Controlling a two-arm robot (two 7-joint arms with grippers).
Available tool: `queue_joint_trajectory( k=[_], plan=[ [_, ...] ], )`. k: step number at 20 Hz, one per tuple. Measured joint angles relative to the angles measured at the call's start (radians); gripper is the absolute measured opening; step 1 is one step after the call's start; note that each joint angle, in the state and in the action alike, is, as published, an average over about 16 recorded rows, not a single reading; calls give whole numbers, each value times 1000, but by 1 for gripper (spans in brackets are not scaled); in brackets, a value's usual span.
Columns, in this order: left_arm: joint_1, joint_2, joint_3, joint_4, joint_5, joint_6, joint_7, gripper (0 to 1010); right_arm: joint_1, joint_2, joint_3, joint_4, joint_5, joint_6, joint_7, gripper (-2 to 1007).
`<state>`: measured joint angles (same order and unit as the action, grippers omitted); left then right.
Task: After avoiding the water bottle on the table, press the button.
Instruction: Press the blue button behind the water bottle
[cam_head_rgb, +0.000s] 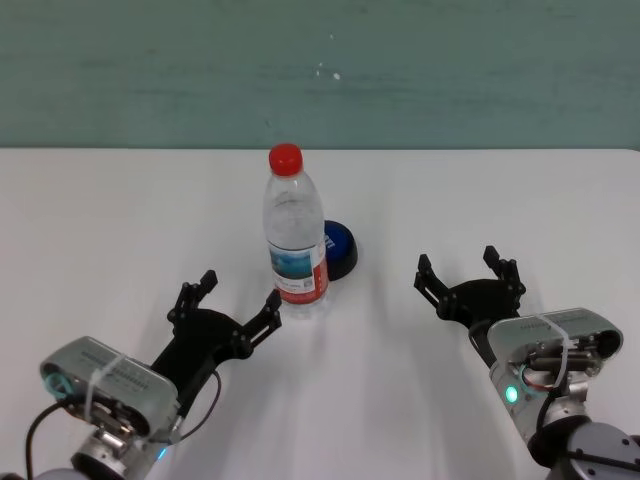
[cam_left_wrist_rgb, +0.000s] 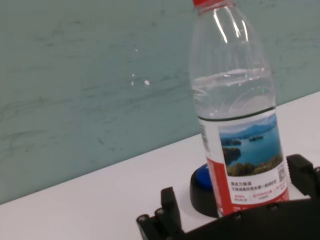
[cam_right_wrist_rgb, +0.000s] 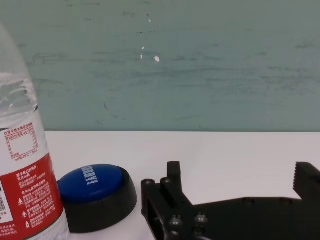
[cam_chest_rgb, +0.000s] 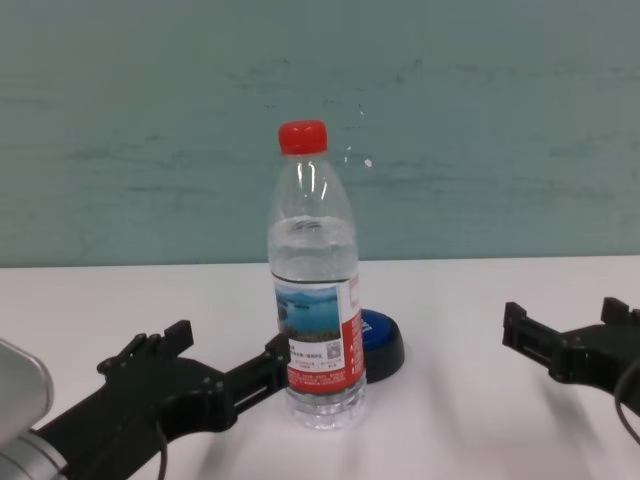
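Observation:
The water bottle (cam_head_rgb: 296, 235) stands upright in the middle of the white table (cam_head_rgb: 100, 220), clear with a red cap and a red-and-white label. The blue button (cam_head_rgb: 342, 246) on its black base sits just behind the bottle, to its right, partly hidden by it. My left gripper (cam_head_rgb: 240, 290) is open and empty, low over the table; its right fingertip is close to the bottle's base on the left. My right gripper (cam_head_rgb: 458, 262) is open and empty, to the right of the button and well apart from it. The right wrist view shows the button (cam_right_wrist_rgb: 95, 192) beside the bottle (cam_right_wrist_rgb: 20, 165).
A teal wall (cam_head_rgb: 320, 70) runs behind the table's far edge. Bare white tabletop lies between the button and my right gripper and to the far left.

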<state>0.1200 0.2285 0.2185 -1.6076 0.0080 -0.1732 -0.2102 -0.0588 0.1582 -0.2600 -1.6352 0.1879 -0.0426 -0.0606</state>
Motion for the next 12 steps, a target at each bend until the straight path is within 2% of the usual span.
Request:
queue_joint_trajectory(
  k=[12],
  plan=[
    [-11,-11,5,14,10,3,7,1010,0,0,0,0,0,0,0,1004]
  ],
)
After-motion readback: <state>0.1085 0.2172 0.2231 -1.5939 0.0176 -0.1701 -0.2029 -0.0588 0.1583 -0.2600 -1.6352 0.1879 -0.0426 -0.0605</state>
